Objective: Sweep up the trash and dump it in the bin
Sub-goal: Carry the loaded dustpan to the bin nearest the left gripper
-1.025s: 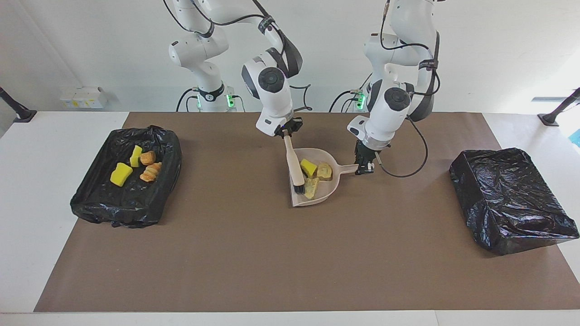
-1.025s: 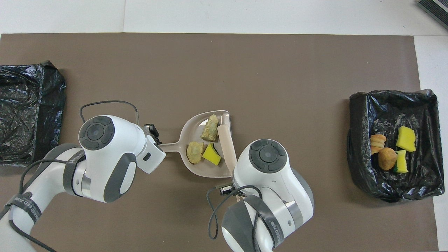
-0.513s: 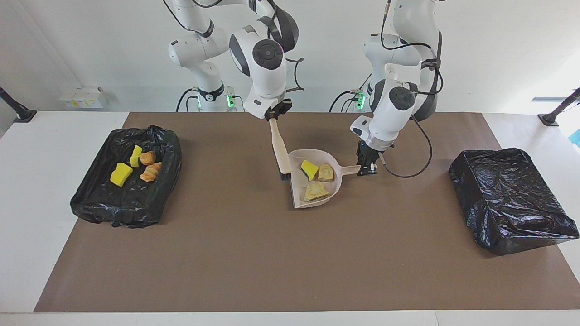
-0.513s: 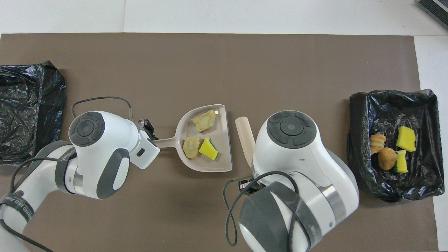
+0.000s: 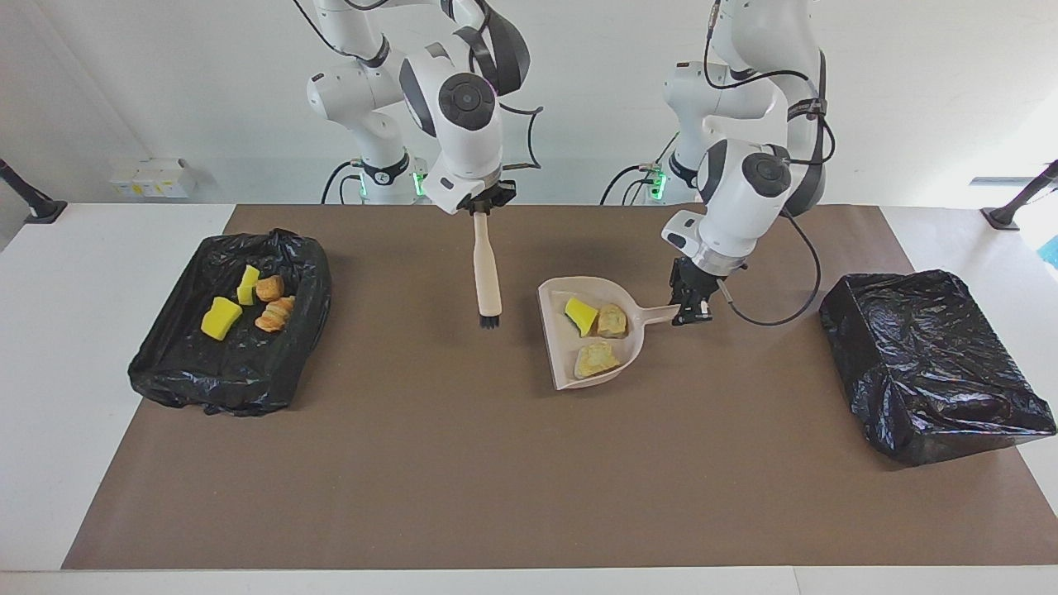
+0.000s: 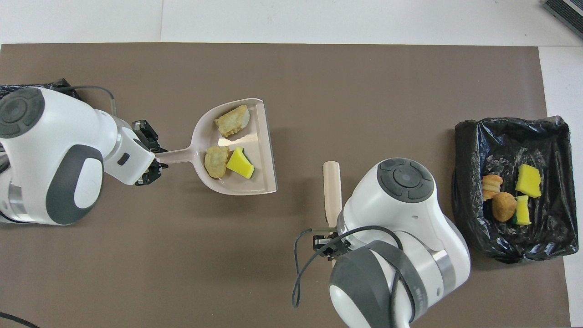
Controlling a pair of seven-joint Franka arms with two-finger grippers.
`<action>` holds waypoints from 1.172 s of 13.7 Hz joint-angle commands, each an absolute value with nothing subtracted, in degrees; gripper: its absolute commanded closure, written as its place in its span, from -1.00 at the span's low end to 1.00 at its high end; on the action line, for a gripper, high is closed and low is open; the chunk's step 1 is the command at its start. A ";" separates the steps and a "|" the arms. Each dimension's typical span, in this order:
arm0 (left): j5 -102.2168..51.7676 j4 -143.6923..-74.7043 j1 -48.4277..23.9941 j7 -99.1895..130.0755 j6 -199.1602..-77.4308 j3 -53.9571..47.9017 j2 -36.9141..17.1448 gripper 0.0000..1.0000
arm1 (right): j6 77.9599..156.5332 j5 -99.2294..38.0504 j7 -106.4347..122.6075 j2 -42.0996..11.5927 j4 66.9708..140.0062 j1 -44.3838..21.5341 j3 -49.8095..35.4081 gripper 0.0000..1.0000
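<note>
**Now: pan loaded and moving, brush pulled clear**

Now the two arms have split. A second ago the brush (image 5: 486,273) was inside the dustpan (image 5: 552,347) pressing scraps in. It has since lifted out and hangs bristles-down over bare mat, off at 9 o'clock of the pan in the facing view. The right tool (image 5: 484,206) stays clenched on the brush handle top.

The left tool (image 5: 691,307) is clenched on the dustpan handle and has carried the pan toward the left arm's end of the bench, pan mouth pointing at 9 o'clock in the facing view. Looks lifted slightly; can't confirm the gap under it.

My read: sweeping of this batch is done and the dump leg has started. Likely target is the closed-looking black bag bin (image 5: 934,364) at the left arm's end, at 3 o'clock of the pan in the facing view. Risk: scraps sit loose, so a tilt toward the open mouth sheds them.

Count:
- Trash in pan: 3, namely one yellow sponge piece (image 5: 581,315) and two tan lumps (image 5: 612,319), (image 5: 596,358).
- Trash in the open black bag bin (image 5: 157,364) at the right arm's end: 4, namely two yellow sponge pieces (image 5: 221,319), (image 5: 247,284) and two orange bread lumps (image 5: 269,288), (image 5: 277,313).
- Total 7. None loose on the mat.
- Bins 2, dustpan 1, brush 1.
</note>
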State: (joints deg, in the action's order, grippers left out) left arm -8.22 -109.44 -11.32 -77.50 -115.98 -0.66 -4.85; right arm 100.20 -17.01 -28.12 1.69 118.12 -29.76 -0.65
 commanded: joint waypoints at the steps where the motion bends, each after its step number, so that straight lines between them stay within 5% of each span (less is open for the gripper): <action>1: -8.62 -102.14 -6.35 -80.33 -110.23 -0.88 -7.82 1.00 | 107.98 -18.19 -31.46 1.76 121.72 -33.38 -1.32 1.00; 6: -6.69 -98.09 4.29 -92.97 -107.49 -0.79 -9.32 1.00 | 118.29 -18.19 -31.90 -4.30 122.43 -37.79 -1.41 1.00; 13: -2.82 -94.23 18.70 -107.30 -104.95 -0.70 -10.89 1.00 | 120.67 -18.37 -32.52 -6.59 123.49 -39.46 -1.41 0.99; 16: -2.29 -91.15 26.25 -114.94 -102.75 -0.70 -11.86 1.00 | 121.02 -18.54 -32.43 -7.55 123.49 -38.85 -1.41 0.65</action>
